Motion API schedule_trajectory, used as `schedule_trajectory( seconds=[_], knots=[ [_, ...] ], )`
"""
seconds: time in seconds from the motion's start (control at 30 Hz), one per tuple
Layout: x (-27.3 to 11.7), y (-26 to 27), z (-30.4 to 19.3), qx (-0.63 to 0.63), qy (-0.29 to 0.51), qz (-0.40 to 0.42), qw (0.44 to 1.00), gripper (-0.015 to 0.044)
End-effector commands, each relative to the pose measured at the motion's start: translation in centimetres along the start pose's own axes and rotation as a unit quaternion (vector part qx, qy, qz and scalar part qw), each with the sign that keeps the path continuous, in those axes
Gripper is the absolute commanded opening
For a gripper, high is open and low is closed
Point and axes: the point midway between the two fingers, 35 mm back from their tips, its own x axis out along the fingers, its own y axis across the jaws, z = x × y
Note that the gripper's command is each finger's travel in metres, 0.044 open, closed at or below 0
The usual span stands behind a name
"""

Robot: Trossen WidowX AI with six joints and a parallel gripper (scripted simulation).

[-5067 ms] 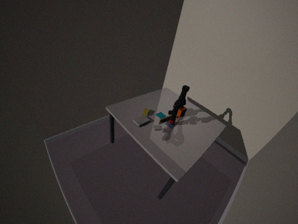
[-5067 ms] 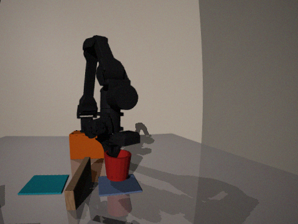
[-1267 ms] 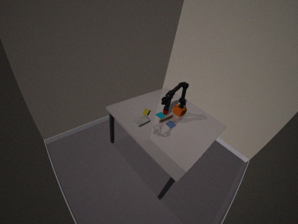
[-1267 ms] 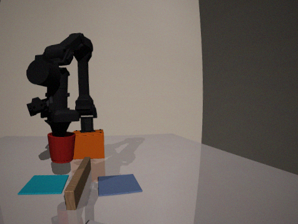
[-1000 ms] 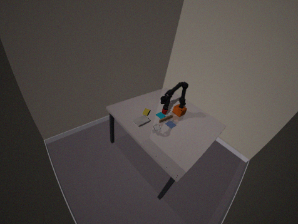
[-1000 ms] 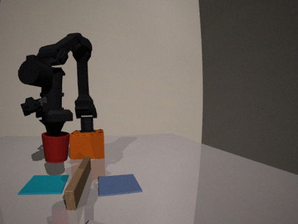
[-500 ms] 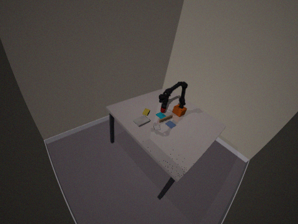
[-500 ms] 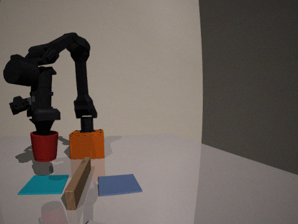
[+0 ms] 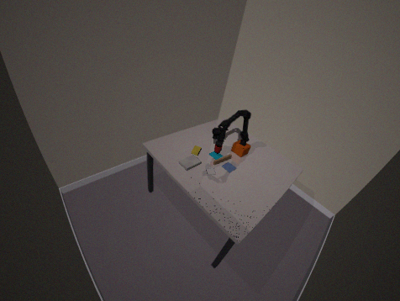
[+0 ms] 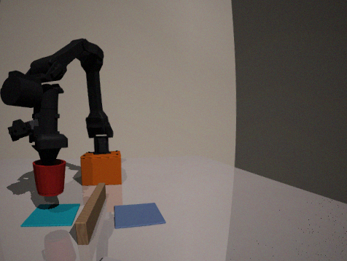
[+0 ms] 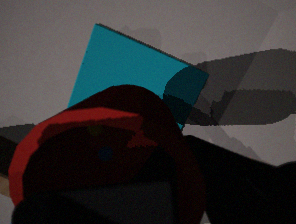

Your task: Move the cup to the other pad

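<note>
The red cup [image 9: 218,150] [image 10: 49,179] [image 11: 95,115] hangs in the air, close to upright, above the back part of the teal pad [image 9: 216,155] [image 10: 51,216] [image 11: 120,60]. My gripper [image 9: 218,144] [image 10: 49,160] points down and is shut on the cup's wall at the rim. A dim green marble [image 11: 95,130] and a dim blue marble [image 11: 105,153] show inside the dark cup; any others are hidden. The blue pad [image 9: 228,167] [image 10: 139,216] lies on the other side of the wooden bar, with nothing on it.
The wooden bar [image 9: 222,159] [image 10: 91,215] stands between the pads. The orange base [image 9: 241,148] [image 10: 101,170] is behind them. A yellow block [image 9: 196,150], a grey slab [image 9: 190,162] and a small pale square [image 9: 210,171] lie on the table. Dark specks dot one table corner.
</note>
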Motion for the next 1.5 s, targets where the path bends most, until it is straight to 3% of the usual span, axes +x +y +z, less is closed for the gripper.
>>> schedule_trajectory(
  seconds=[0.0, 0.8, 1.33, 1.47],
  knots=[
    [0.9, -0.2, -0.1, -0.003, 0.001, -0.004, 1.000, 0.0000],
    [5.0, -0.4, -0.1, -0.003, 0.001, -0.004, 1.000, 0.0000],
    [4.8, -0.2, 0.0, 0.000, 0.001, -0.001, 1.000, 0.0000],
    [4.8, -0.2, 0.0, 0.000, 0.001, -0.001, 1.000, 0.0105]
  ],
)
